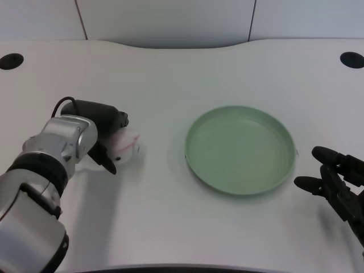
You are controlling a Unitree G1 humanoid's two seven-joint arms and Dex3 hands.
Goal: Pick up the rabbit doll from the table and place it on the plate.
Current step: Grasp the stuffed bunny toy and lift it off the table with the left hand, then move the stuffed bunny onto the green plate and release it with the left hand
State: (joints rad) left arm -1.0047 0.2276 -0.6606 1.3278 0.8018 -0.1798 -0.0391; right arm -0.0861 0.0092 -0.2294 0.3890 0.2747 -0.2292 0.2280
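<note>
Task at grasp stage only: left hand (105,133), fingers not yet gripping, closes around the rabbit doll (124,145) on the table (170,74) toward its left edge, well apart from the bare plate (240,149); carry and placement outstanding.

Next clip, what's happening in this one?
The left robot hand is closing around a small white-and-pink rabbit doll on the white table, left of the green plate. Whether the doll is already lifted or still resting on the table is hard to tell. The plate has nothing on it, so the placing step is not yet done. The right robot hand sits idle beside the plate's right edge.
</note>
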